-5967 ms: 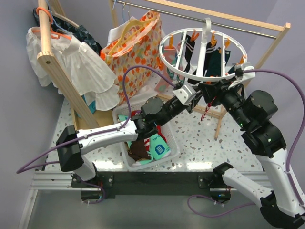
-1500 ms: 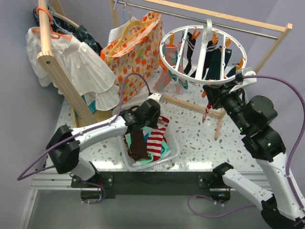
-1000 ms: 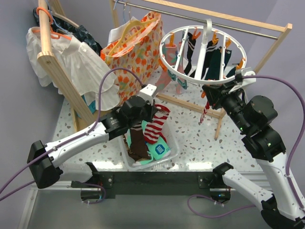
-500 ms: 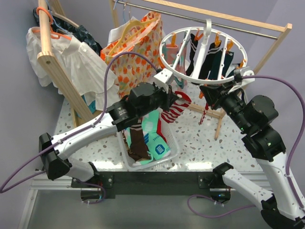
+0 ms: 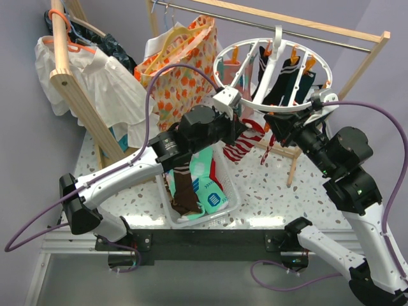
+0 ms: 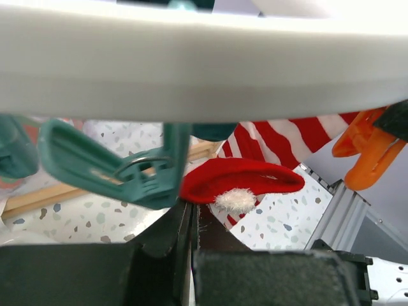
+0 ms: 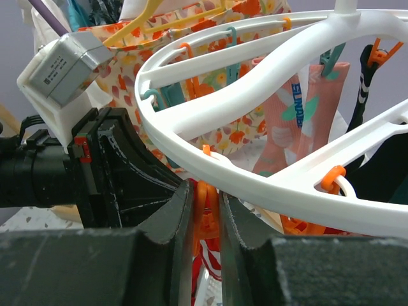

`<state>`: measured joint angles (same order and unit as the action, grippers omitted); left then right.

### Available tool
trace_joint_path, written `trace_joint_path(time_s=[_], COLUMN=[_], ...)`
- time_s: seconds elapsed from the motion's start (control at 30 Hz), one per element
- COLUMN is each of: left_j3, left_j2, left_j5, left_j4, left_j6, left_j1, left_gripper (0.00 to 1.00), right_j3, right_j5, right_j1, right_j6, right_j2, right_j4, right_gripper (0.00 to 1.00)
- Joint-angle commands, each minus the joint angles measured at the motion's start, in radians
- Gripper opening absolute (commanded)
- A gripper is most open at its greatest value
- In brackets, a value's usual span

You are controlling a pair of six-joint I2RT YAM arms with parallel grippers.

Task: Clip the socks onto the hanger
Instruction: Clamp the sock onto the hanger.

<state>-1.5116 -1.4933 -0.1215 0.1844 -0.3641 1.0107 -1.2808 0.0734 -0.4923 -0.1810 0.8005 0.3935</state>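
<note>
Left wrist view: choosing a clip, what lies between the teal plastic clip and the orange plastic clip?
The red-and-white striped fabric sock hangs there, under the round white plastic hanger, shown in the left wrist view.

The work surface is a white speckled terrazzo-pattern table top [image 5: 268,191], seen across the centre of the top view. A translucent white plastic basket [image 5: 233,191] is set directly on it, left of centre. The light wooden base bar [image 5: 292,152] of a rail frame is rested on it at centre right, joined by a slanted wooden post [image 5: 294,168].
</note>
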Motion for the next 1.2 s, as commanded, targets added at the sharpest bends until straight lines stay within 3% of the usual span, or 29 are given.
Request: trace_joint_path(time_s=[0.0,0.67,1.17], left_j3=[-0.073,-0.156,-0.134], left_j2=[-0.010,-0.035,-0.007], left_j5=[0.008,0.040,0.062], left_j4=[0.001,0.027,0.058], left_j6=[-0.030,-0.056,-0.056], left_j1=[0.009,0.029,0.031], left_gripper=[0.00,0.00,0.00], right_j3=[-0.008,0.020,0.032], right_j5=[0.071,0.062,0.006], right_j1=[-0.005,-0.005,-0.005], right_j6=[0.023,0.043,0.060], right_j2=[0.011,0.019,0.006], right_j4=[-0.008,-0.012,-0.005], right_gripper=[0.08,0.08,0.07])
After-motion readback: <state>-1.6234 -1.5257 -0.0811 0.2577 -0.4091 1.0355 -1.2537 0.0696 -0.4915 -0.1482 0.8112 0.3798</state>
